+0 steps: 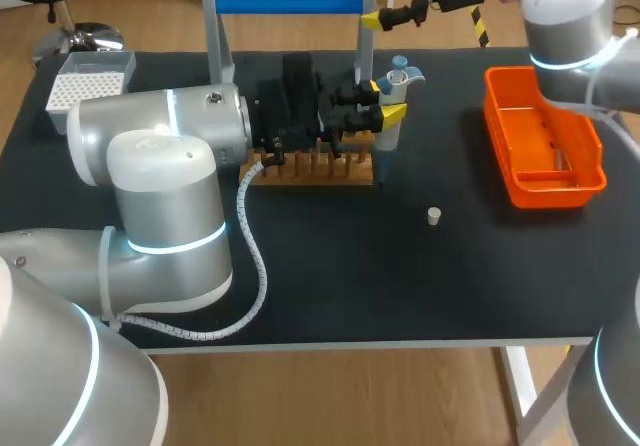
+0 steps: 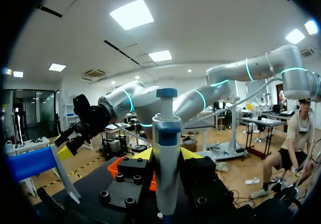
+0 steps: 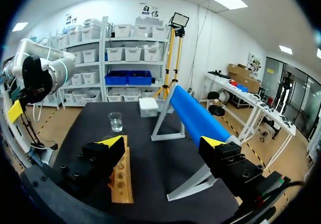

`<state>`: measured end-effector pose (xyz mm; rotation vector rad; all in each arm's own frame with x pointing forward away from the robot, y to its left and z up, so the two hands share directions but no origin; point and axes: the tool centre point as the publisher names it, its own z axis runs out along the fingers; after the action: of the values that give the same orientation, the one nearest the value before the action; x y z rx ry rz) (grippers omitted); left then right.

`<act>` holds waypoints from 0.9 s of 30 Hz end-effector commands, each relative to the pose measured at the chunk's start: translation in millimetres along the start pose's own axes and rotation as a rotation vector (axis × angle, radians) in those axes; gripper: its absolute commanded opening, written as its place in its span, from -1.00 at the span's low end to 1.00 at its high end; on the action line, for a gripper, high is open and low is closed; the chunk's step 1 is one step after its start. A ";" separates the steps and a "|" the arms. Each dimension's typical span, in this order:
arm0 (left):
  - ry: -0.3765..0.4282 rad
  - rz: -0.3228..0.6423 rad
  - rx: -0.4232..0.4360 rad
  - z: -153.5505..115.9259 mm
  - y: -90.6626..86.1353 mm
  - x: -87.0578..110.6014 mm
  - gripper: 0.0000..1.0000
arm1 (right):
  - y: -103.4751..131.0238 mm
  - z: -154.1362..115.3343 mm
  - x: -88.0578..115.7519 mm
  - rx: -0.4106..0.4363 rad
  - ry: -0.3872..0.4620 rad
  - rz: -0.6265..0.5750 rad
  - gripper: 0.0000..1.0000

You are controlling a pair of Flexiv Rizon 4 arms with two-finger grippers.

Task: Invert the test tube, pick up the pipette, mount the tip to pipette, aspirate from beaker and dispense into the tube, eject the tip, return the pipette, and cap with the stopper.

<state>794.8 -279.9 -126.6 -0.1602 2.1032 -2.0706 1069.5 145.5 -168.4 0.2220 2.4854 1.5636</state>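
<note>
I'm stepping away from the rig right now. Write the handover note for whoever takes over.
Left gripper: shut on the pipette, held upright over the right end of the wooden rack.
Right gripper: open, empty, above the table's far edge.
Stopper lies loose on the table; beaker stands beyond the rack, ahead of the right gripper; tip box at the far left corner.
Done: pipette picked up. Tip mounting and the tube's state cannot be told.
Left: aspirate, dispense, eject the tip, return the pipette, cap.
</note>
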 end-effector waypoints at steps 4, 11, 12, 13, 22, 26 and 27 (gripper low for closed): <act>-0.005 0.001 0.004 1.6 1.1 0.8 -1.00 | 2.9 20.7 -9.0 0.015 0.004 0.006 1.00; -0.005 0.001 0.004 1.6 1.1 0.8 -1.00 | 3.5 26.5 -10.9 0.027 0.002 0.007 1.00; -0.005 0.001 0.004 1.6 1.1 0.8 -1.00 | 4.0 26.6 -11.2 0.027 0.000 0.006 1.00; -0.005 0.001 0.004 1.6 1.1 0.8 -1.00 | 4.7 26.4 -11.4 0.026 0.000 0.006 1.00; -0.005 0.001 0.004 1.6 1.1 0.8 -1.00 | 6.3 24.9 -11.8 0.021 -0.004 0.001 1.00; -0.005 0.001 0.004 1.6 1.1 0.8 -1.00 | 6.3 24.9 -11.8 0.021 -0.004 0.001 1.00; -0.005 0.001 0.004 1.6 1.1 0.8 -1.00 | 6.3 24.9 -11.8 0.021 -0.004 0.001 1.00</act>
<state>794.8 -279.9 -126.6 -0.1601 2.1032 -2.0706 1085.5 168.2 -173.4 0.2326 2.4904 1.5408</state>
